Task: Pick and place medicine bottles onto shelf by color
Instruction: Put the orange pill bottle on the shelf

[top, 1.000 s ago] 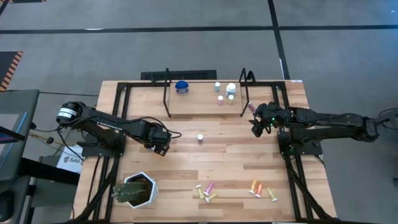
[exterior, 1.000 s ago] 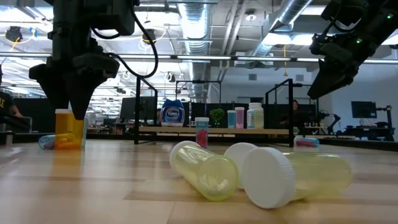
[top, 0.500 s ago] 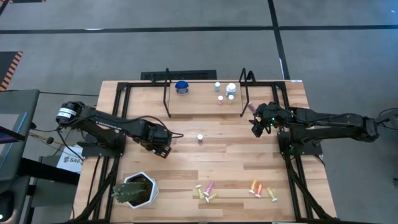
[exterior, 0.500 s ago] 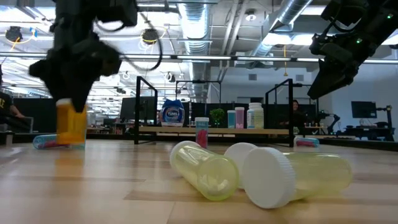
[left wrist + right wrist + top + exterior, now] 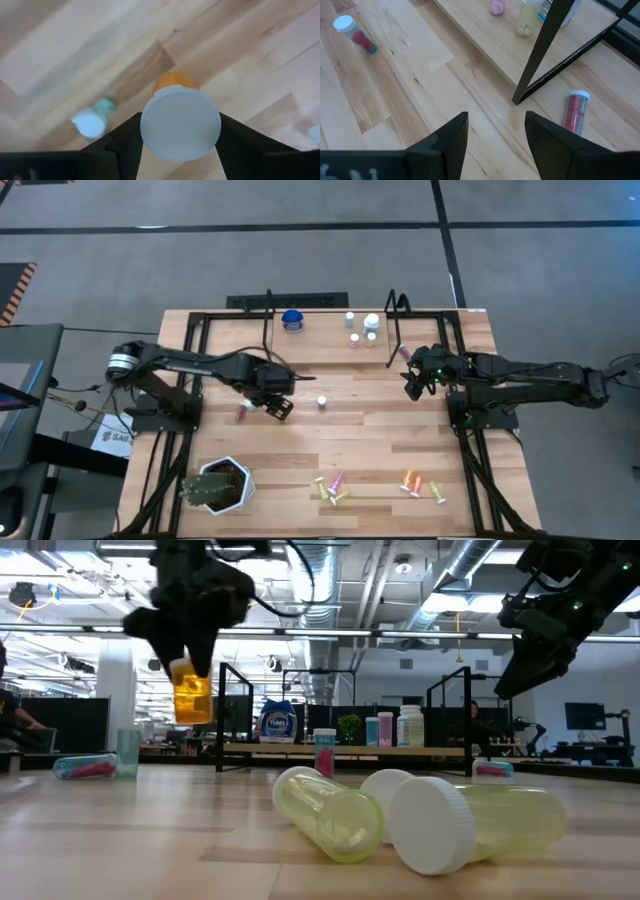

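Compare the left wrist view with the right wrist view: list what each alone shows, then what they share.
Only the left wrist view shows the left gripper shut on the orange bottle, its white cap facing the camera. Only the right wrist view shows the shelf with a black upright, a pink bottle lying beside it, and the right gripper open and empty. Both show the light-wood table.
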{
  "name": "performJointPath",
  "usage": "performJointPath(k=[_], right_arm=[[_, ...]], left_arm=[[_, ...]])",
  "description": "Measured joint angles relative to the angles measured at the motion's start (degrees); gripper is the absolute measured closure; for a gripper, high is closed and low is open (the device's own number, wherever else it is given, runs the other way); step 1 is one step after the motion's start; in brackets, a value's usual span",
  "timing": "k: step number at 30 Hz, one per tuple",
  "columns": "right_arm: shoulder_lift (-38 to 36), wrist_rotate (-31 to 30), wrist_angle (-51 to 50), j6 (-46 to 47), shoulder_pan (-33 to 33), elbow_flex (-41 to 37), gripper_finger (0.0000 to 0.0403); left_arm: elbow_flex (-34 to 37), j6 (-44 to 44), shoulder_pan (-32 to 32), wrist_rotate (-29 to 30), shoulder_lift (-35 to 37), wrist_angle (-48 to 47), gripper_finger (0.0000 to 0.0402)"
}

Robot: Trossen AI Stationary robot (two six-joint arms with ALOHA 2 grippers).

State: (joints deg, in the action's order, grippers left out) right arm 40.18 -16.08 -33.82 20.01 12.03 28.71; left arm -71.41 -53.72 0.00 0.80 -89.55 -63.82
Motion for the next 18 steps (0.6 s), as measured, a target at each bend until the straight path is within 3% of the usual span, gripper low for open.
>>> performJointPath(k=[7, 18], right_arm=[[0.0, 0.0, 0.0, 0.0, 0.0, 0.0, 0.0187], [0.0, 0.0, 0.0, 0.0, 0.0, 0.0, 0.0187]], left_arm=[[-13.0, 20.6, 4.2, 4.3, -8.9, -6.5, 0.0202], [-22.1, 54.9, 14.5, 0.2, -18.0, -7.9, 0.0202]])
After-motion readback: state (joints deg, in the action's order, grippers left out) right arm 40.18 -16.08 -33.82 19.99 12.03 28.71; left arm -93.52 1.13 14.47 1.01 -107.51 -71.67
